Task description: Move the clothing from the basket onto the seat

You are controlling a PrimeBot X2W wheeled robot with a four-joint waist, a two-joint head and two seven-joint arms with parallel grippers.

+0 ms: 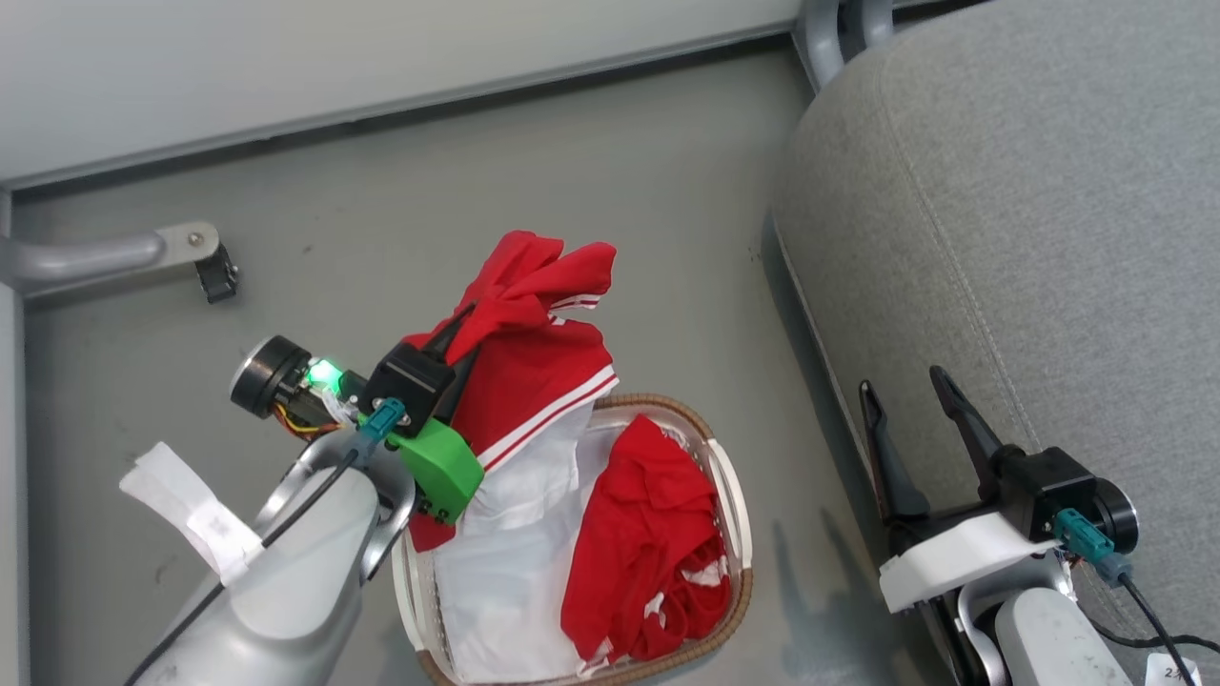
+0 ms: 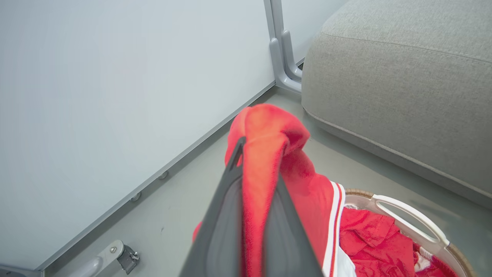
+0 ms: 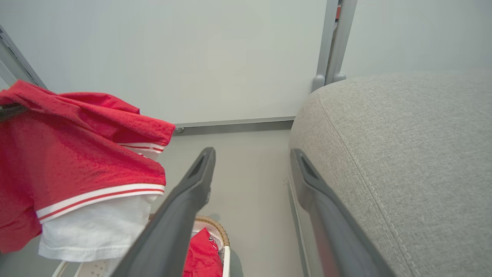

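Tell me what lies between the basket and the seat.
A bare strip of grey floor, seen in the head view; the right gripper hangs by the seat.

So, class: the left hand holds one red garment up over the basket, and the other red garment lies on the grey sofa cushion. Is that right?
Not quite. The other red garment lies in the basket, not on the grey sofa cushion; the head view shows it. The left hand does hold one red garment up over the basket.
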